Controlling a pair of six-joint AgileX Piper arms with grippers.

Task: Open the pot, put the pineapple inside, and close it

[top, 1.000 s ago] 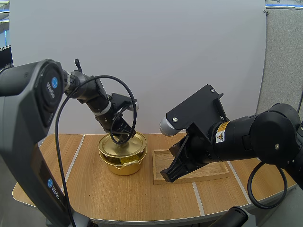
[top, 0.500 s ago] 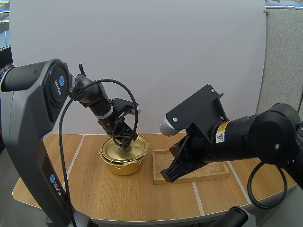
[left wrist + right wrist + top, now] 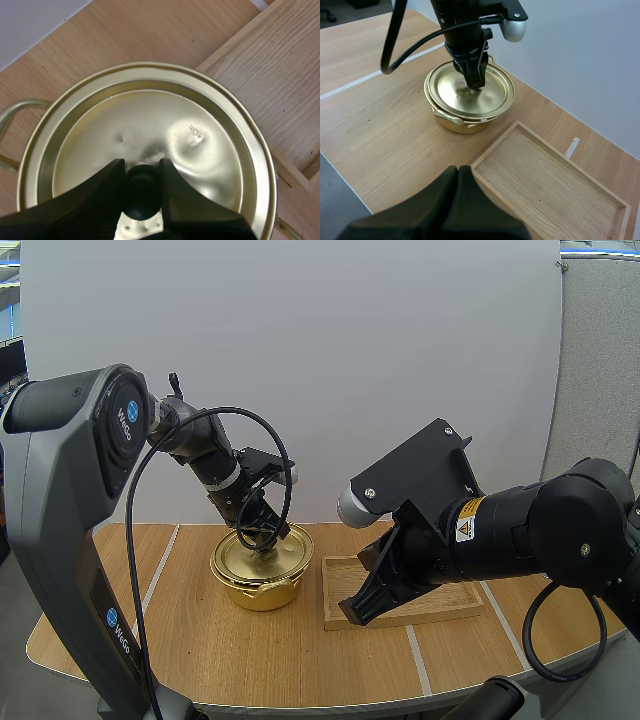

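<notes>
The surface (image 3: 200,640) is a light wood-grain top with rounded front corners and pale lines (image 3: 157,575) running front to back. Two items rest directly on it: a gold pot (image 3: 451,122), lid (image 3: 495,92) askew, and a shallow wooden tray (image 3: 550,185) just beside the pot, the two not touching.

The right end effector (image 3: 458,171), fingers pressed into one dark wedge, hung above the wooden surface (image 3: 385,135) beside a corner of the wooden tray (image 3: 555,195). Farther off, the left end effector (image 3: 474,85) met the lid (image 3: 492,92) askew on the gold pot (image 3: 451,120), just beside the tray.
</notes>
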